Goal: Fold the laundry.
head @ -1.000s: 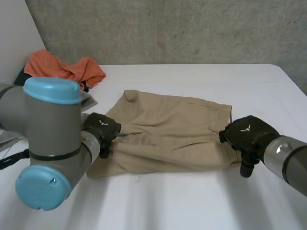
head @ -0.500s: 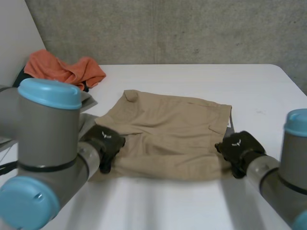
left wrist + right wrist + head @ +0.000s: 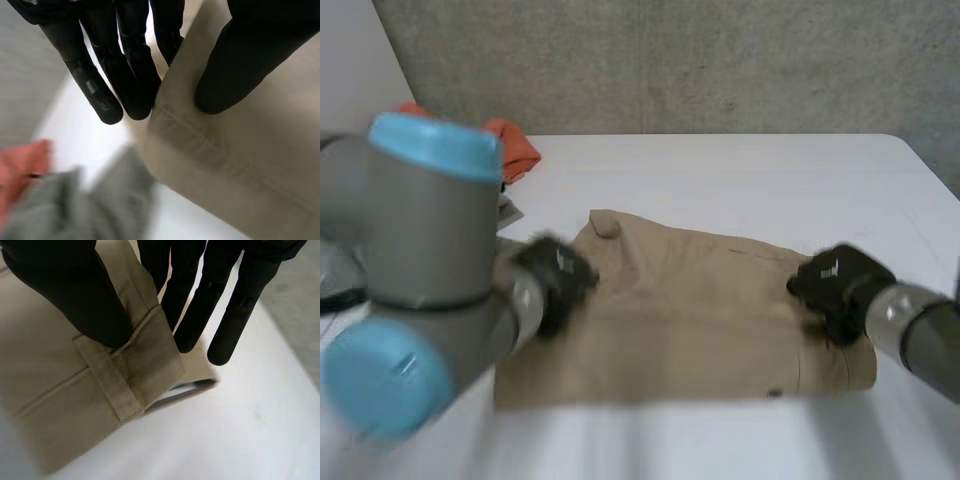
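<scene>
The two hands hold the near part of the tan shorts [image 3: 690, 320] up off the white table [image 3: 740, 180], towards its near edge, with one small corner turned up at the far side. The left hand [image 3: 555, 285] is at the shorts' left edge and the right hand [image 3: 835, 285] at their right edge.

In the left wrist view the left hand [image 3: 250, 55] pinches a folded edge of the shorts [image 3: 240, 160]. Its thumb presses on top of the cloth and its straight fingers [image 3: 130, 70] lie against the other side.

In the right wrist view the right hand [image 3: 70, 290] pinches the stitched hem of the shorts [image 3: 60, 405] the same way, thumb above and fingers [image 3: 195, 300] behind.

An orange cloth [image 3: 517, 148] lies at the table's far left corner, partly behind the left arm [image 3: 430, 260]. A grey cloth [image 3: 75, 210] lies just beyond the left hand's fingertips.
</scene>
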